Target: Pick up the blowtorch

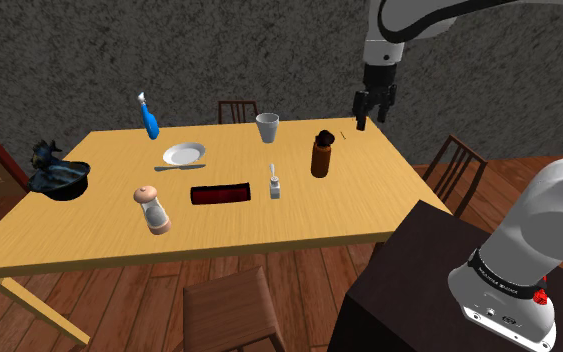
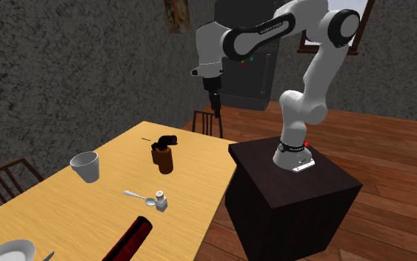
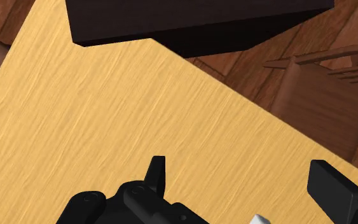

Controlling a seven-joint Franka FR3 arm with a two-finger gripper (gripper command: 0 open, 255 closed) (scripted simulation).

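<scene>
Gripper [image 1: 371, 120] spread open and empty above the table [image 1: 89, 230]; we judge the brown blowtorch [image 1: 321, 155] rigid, smooth and top-heavy, best clasped around its upright canister.

The surface [image 1: 269, 230] is pale honey-yellow with fine wood grain. The blowtorch [image 1: 320, 158] is brown with a black top. The spray bottle [image 1: 150, 122] is blue, the plate [image 1: 184, 154] white, the cup [image 1: 267, 127] pale grey, the stand [image 2: 288, 193] near-black, the wall [image 1: 119, 50] speckled grey, the floor [image 1: 119, 310] reddish-brown planks.
</scene>
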